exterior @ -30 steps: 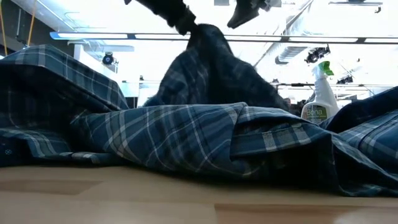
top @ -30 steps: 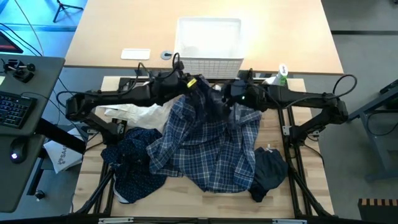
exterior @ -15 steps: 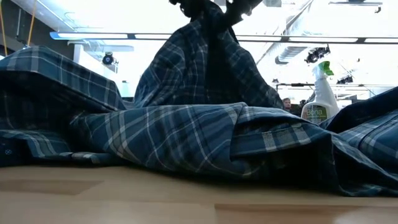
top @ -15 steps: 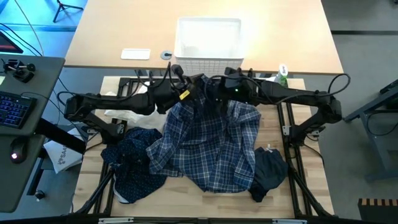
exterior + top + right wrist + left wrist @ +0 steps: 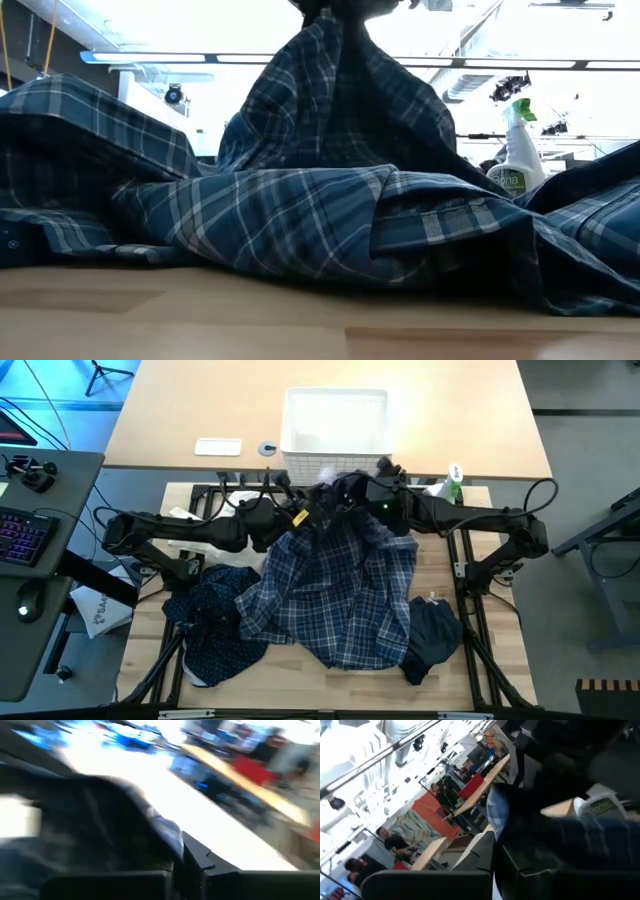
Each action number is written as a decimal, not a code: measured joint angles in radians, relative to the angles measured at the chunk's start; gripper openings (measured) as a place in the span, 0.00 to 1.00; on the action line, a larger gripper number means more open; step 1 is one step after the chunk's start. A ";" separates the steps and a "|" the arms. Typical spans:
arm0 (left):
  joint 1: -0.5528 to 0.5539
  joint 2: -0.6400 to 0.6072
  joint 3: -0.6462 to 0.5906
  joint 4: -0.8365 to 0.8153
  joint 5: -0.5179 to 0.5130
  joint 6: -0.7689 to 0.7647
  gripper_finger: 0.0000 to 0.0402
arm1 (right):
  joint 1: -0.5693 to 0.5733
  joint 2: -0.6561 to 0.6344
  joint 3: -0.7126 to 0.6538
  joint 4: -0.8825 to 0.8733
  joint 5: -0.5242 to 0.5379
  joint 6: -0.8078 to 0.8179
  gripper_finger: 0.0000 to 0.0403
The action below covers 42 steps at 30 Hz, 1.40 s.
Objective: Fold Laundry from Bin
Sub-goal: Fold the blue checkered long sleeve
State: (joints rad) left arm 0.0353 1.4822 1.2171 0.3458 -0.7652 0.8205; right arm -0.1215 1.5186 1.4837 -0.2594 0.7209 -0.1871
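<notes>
Wooden counter (image 5: 500, 660) carries three garments and two arms. Left gripper (image 5: 312, 508) and right gripper (image 5: 350, 490), both clamped on the plaid shirt (image 5: 340, 600), lift its top edge. One dotted navy shirt (image 5: 215, 620) lies left, one dark piece (image 5: 432, 640) right, one white bin (image 5: 335, 430) behind.

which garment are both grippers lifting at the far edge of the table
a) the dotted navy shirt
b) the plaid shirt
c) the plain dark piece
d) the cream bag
b) The left gripper and right gripper are both shut on the top edge of the plaid shirt, which hangs up from the table in the low view, while the other pieces lie flat.
</notes>
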 joint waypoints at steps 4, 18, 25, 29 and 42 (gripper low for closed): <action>0.000 0.000 0.000 -0.003 -0.044 -0.001 0.00 | -0.003 -0.025 0.054 -0.160 -0.166 -0.009 0.06; 0.005 0.000 0.000 -0.005 -0.057 -0.006 0.00 | -0.195 -0.047 0.330 -0.807 -0.682 -0.295 0.53; 0.004 0.000 0.000 -0.005 -0.057 -0.007 0.00 | -0.222 -0.044 0.033 -0.602 -0.728 -0.301 0.48; 0.003 0.000 0.000 -0.005 -0.057 -0.008 0.00 | -0.220 -0.042 -0.105 -0.340 -0.574 -0.247 0.40; 0.018 0.002 0.000 0.100 -0.179 0.039 0.00 | -0.183 -0.062 -0.114 -0.065 -0.172 -0.099 0.02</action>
State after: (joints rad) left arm 0.0533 1.4837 1.2171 0.4458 -0.9444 0.8595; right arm -0.3045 1.4571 1.3696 -0.3242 0.5490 -0.2859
